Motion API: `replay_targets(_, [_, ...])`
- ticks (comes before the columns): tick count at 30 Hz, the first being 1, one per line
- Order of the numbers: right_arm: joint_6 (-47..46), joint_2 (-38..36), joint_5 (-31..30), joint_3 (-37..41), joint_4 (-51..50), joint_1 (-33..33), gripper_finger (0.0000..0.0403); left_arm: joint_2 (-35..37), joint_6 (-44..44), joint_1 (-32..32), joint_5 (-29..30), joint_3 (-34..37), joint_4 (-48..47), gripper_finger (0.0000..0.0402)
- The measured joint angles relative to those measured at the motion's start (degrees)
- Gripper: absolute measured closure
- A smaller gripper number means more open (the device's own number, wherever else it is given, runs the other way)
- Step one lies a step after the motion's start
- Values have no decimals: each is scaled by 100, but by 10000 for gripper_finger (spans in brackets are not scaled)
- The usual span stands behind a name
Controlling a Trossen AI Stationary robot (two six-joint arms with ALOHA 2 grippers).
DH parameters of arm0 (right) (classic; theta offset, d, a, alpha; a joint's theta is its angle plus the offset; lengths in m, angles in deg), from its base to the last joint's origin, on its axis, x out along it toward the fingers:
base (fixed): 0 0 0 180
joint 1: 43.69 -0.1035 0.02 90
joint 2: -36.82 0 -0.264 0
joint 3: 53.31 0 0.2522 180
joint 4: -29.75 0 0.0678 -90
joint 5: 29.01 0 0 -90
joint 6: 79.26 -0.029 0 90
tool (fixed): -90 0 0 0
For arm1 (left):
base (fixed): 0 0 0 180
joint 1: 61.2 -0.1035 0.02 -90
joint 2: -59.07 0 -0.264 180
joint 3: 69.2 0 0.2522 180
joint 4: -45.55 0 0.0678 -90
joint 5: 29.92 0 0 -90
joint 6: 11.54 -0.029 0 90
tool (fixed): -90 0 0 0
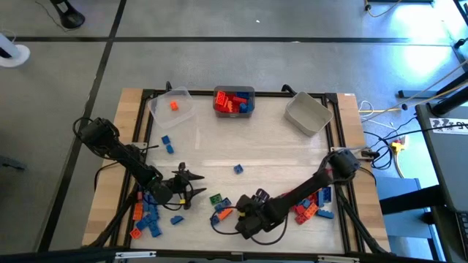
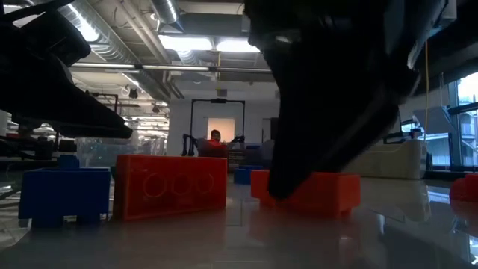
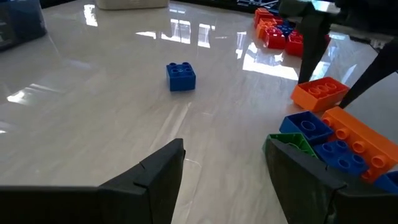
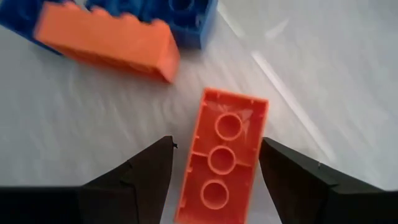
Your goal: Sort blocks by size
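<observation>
Right end effector [image 4: 214,171] open wide, holding nothing, poised over orange block [image 4: 222,155] lying underside-up on surface [image 1: 278,146] near front edge. Block sits between fingers, not yet touching; long axis runs roughly 12-to-6 in right wrist view, across the closing direction. Right arm nearer. Left end effector [image 1: 191,184] open, empty, idle at 9 o'clock of the block.

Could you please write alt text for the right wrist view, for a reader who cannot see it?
The right end effector hangs open over an orange brick lying studs-down on the white table, one finger on each side. Beyond lie another orange brick and a blue brick.
</observation>
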Motion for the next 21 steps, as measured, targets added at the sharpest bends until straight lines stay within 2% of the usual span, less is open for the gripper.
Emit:
replay_targets(7, [276, 69, 63, -4, -1, 0, 178, 0, -3, 0, 0, 2, -3, 188])
replay_targets(13, [761, 69, 128, -11, -101, 9, 263, 0, -2, 0, 0, 2, -1, 188])
replay_targets(21, [1817, -57, 177, -6, -429, 176, 261, 0, 1, -1, 0, 0, 0, 188])
